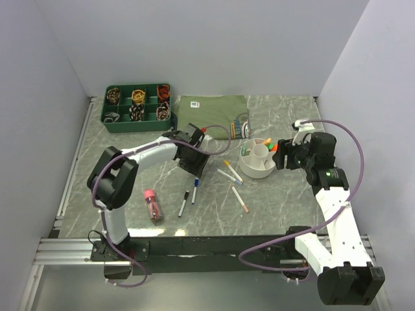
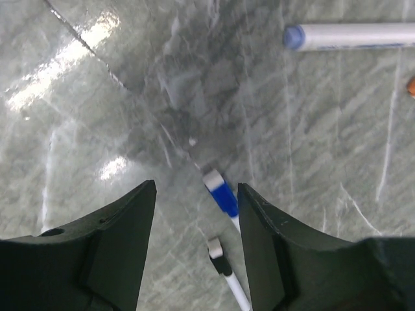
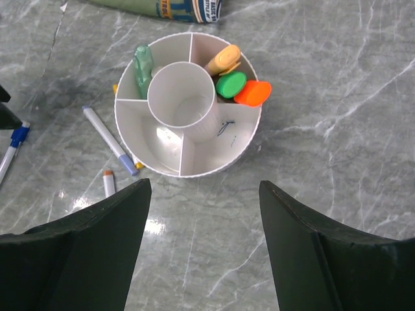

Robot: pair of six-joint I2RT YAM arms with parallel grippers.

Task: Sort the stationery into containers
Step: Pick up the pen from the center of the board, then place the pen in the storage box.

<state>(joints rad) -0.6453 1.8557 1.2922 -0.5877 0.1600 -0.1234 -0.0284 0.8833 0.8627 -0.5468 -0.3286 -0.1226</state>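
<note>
The white round organiser (image 1: 249,170) stands right of centre; in the right wrist view its rim (image 3: 194,173) rings a central cup, with a green marker (image 3: 142,68), a yellow one (image 3: 224,59) and green-capped (image 3: 231,84) and orange-capped (image 3: 253,92) ones in the compartments. My right gripper (image 3: 204,188) is open and empty, just right of it (image 1: 283,157). My left gripper (image 2: 196,188) is open and empty near a blue-capped pen (image 2: 222,197) and a black-capped pen (image 2: 224,262). In the top view it (image 1: 194,167) hovers just behind them (image 1: 194,192).
Loose pens lie left of the organiser (image 1: 233,171) and in front of it (image 1: 240,199). A pink-capped tube (image 1: 153,204) lies front left. A green compartment tray (image 1: 106,122) and an olive cloth (image 1: 213,110) sit at the back. Grey walls close three sides.
</note>
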